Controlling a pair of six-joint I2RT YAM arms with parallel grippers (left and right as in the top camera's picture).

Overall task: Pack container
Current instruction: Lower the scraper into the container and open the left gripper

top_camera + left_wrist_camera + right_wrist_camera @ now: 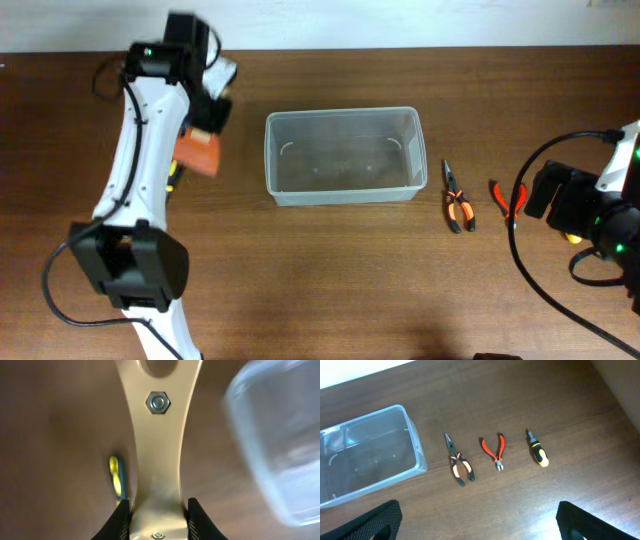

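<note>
Right wrist shows the screwdriver [538, 451] whole; overhead, the right arm [600, 205] overlaps it.

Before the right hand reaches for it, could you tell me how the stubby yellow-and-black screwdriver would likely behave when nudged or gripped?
The screwdriver has a rounded handle and lies loose on the flat table, so a sideways nudge would probably roll it. It looks short and rigid, likely light. The bulbous handle might slip in a two-finger pinch.
</note>
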